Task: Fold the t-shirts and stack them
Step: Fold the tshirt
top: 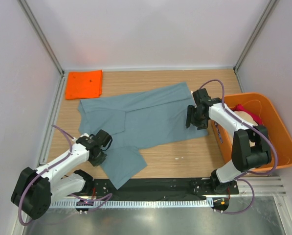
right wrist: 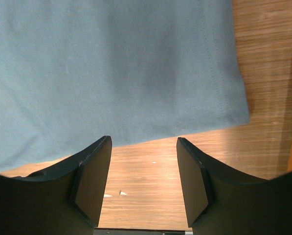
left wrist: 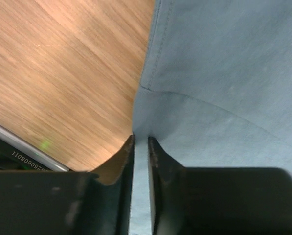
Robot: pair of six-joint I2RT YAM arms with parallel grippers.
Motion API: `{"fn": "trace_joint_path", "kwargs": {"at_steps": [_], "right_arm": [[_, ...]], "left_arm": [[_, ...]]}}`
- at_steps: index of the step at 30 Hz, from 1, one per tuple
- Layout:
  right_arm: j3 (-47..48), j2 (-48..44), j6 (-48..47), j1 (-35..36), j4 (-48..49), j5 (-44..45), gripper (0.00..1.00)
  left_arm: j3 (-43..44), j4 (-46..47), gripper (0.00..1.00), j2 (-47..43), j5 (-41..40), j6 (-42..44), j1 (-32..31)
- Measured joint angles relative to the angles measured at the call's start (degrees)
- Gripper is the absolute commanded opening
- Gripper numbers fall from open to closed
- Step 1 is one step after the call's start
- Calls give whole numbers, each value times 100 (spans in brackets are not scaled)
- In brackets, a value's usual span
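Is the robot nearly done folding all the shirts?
Not nearly. Done: one orange t-shirt lies folded at the far left corner. In hand: the grey-blue t-shirt is spread out, the left gripper pinching its edge, the right gripper open at its hem. Left: fold it, stack it, then the red cloth and beige cloth in the orange tub.

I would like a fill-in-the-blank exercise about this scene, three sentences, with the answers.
The folded orange t-shirt lies at the table's far ____ corner.
Of the left pincer and the right pincer, only the ____ one pinches the grey-blue t-shirt.
The red cloth lies inside the plastic tub, whose colour is ____.
Answers: left; left; orange.
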Motion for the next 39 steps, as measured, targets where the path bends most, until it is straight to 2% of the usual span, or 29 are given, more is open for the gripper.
{"fn": "trace_joint_path", "kwargs": {"at_steps": [2,5,11,17,23,28,29,32,39], "right_arm": [[7,-24,0,0,-13,2,61],[9,-90,-2,-2,-24,2,61],[9,-197,-4,-11,-63,4,61],[-57,-245,-2,-13,-63,-15,61],[-109,-251,7,-39,-90,4,61],[-142,-251,94,-79,-105,177,59],[-162,-251,116,-90,-107,197,59],[-181,-251,173,-118,-144,216,59],[-181,-249,175,-122,-144,157,58]], "left_arm": [[0,46,12,-35,-57,-72,0],[0,120,0,-57,-133,-116,0],[0,81,0,-76,-245,-240,0],[39,-402,0,-481,-420,-448,0],[789,-1281,0,-623,-839,-599,0],[1073,-1591,0,-802,-1010,-656,0],[1073,-1606,21,-822,-1003,-651,0],[1016,-1550,50,-831,-852,-573,0],[448,-1019,54,-680,-463,-603,-2]]}}
